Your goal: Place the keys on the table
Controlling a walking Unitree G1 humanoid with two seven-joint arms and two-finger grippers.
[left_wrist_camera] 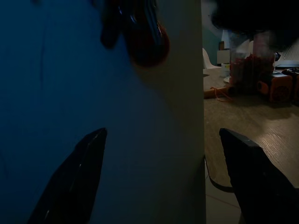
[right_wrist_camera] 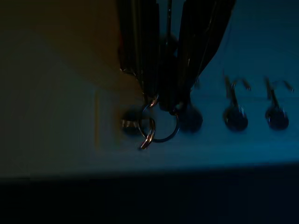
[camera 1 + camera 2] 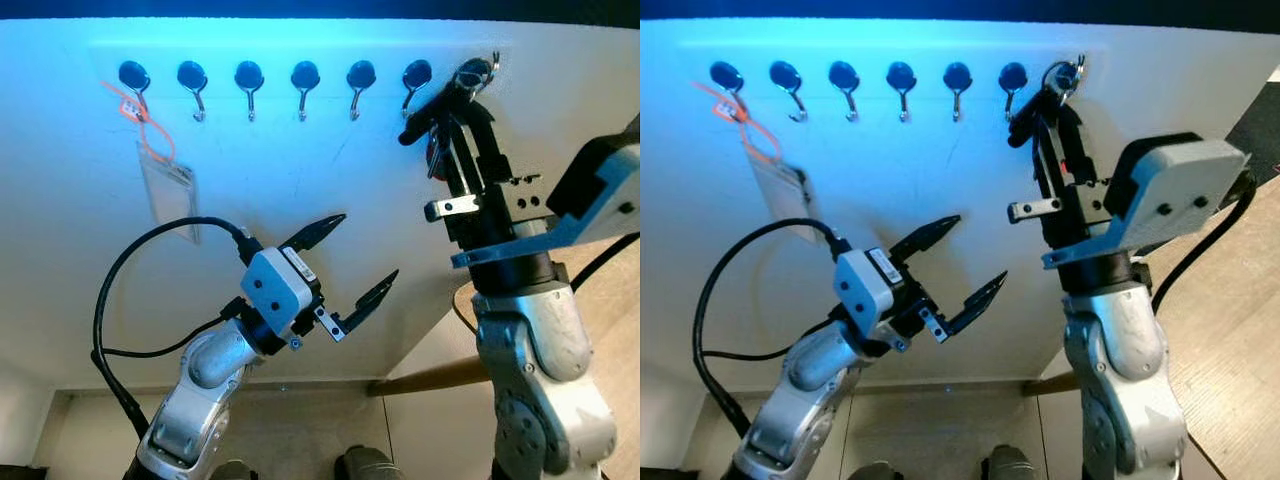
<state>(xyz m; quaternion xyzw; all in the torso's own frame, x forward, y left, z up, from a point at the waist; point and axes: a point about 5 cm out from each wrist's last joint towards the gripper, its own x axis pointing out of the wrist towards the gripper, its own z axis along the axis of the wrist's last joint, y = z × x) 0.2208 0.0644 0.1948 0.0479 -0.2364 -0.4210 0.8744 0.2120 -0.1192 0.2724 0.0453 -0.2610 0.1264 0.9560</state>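
The right gripper (image 3: 462,95) is closed on the keys (image 2: 158,126), whose ring hangs at the last hook (image 2: 132,125) by the wall's right edge. Next: lift them free, then carry to the table (image 1: 243,121). The left gripper (image 3: 345,262) waits open.

head views: bright, blue-tinted top; wrist views: dark, blurred

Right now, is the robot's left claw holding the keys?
No. The left claw hangs open and empty low in front of the wall, while the right claw is up at the keys on the last hook.
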